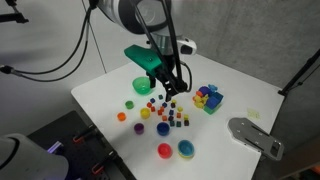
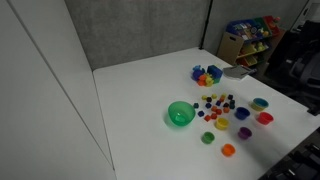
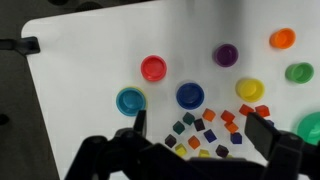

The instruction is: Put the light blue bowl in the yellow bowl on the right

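The light blue bowl (image 3: 132, 101) sits inside a yellow bowl (image 3: 117, 101), of which only the rim shows around it. The pair stands near the table's front edge in one exterior view and toward the right edge in the other, next to a red bowl (image 3: 153, 68). My gripper (image 3: 200, 130) is open and empty. It hangs over a cluster of small coloured cubes (image 3: 215, 125), to the right of the light blue bowl in the wrist view and apart from it. In an exterior view the gripper (image 1: 172, 88) is above the cubes. The arm does not show in the other view.
A dark blue bowl (image 3: 190, 95), a second yellow bowl (image 3: 250, 89), purple (image 3: 226, 54), orange (image 3: 283, 39) and small green (image 3: 299, 72) bowls are spread around. A large green bowl (image 1: 141, 86) and a pile of toy blocks (image 1: 207, 97) stand farther back. The table edge is close to the pair.
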